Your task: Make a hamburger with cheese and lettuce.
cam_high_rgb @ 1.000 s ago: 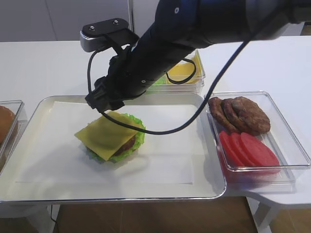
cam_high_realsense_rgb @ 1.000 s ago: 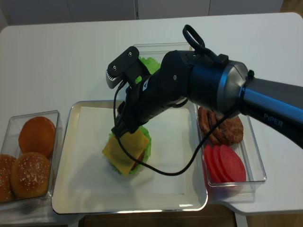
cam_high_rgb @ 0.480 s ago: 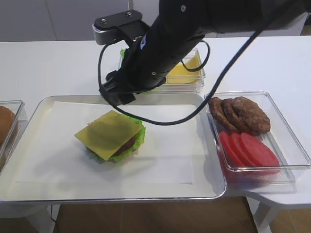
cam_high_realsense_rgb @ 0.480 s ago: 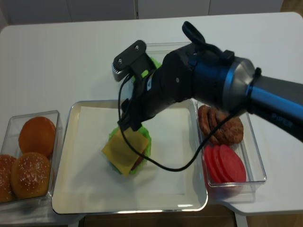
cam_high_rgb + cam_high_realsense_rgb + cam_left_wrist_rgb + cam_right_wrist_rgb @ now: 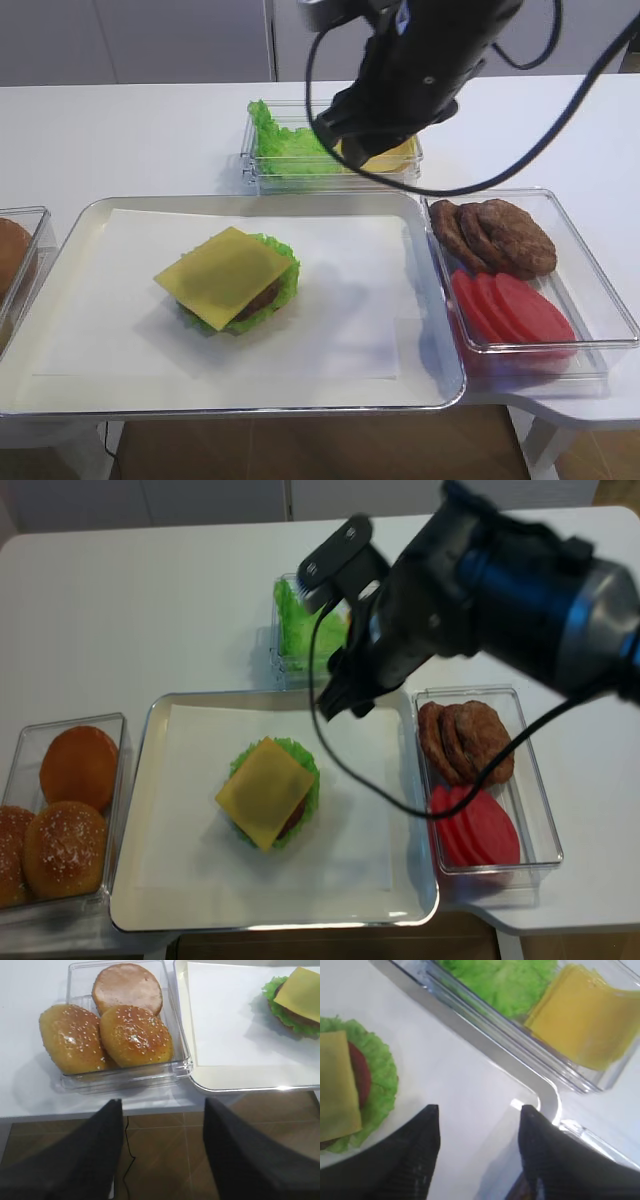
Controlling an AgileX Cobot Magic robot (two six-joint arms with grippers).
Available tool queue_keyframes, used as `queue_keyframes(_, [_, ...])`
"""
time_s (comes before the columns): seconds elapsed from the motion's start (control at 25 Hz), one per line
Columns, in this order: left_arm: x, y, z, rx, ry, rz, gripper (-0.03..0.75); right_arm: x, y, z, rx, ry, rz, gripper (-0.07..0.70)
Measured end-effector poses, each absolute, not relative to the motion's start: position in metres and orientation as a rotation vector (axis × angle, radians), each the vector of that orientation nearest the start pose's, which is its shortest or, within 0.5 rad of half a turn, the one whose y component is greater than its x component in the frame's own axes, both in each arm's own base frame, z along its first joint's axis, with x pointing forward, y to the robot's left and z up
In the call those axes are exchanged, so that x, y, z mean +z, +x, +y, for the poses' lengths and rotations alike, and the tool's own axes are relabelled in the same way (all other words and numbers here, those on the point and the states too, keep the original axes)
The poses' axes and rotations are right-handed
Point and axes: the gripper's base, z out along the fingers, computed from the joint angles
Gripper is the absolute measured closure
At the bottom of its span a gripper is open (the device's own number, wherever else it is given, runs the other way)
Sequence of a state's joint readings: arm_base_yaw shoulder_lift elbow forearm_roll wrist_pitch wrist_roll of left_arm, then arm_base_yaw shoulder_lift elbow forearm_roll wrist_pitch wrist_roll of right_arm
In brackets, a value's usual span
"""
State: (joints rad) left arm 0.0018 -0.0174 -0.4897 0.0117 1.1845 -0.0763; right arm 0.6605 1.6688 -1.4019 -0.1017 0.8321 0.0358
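A metal tray (image 5: 430, 395) lined with white paper sits at the centre of a white table, and on it lies the hamburger (image 5: 262, 298), a brown patty resting on a frilly leaf of lettuce (image 5: 285, 283) with a square slice of cheese (image 5: 222, 275) laid flat on top, skewed so its corners overhang the patty. The right gripper (image 5: 477, 1120) hangs above the tray's far right corner, near the clear box holding spare lettuce leaves (image 5: 285, 150) and cheese slices (image 5: 587, 1015); its two dark fingers stand apart with nothing between them. The left gripper (image 5: 162, 1110) waits off the table's near left edge in front of a box of sesame buns (image 5: 107, 1035), its fingers also apart and empty. The stack looks loose, so the likeliest trouble is a bun pressed on off-centre sliding the cheese sideways, or the black cable dangling from the right arm brushing the ingredient boxes.
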Motion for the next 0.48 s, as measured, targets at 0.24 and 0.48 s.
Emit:
queue_keyframes(0.24, [0.265, -0.012, 0.001, -0.029, -0.086, 2.159, 0.334, 0.307, 0.314, 0.158, 0.179, -0.668, 2.576, 0.253])
queue_keyframes(0.48, [0.265, -0.012, 0.001, -0.029, -0.086, 2.159, 0.334, 0.320, 0.317, 0.097, 0.149, -0.449, 2.646, 0.253])
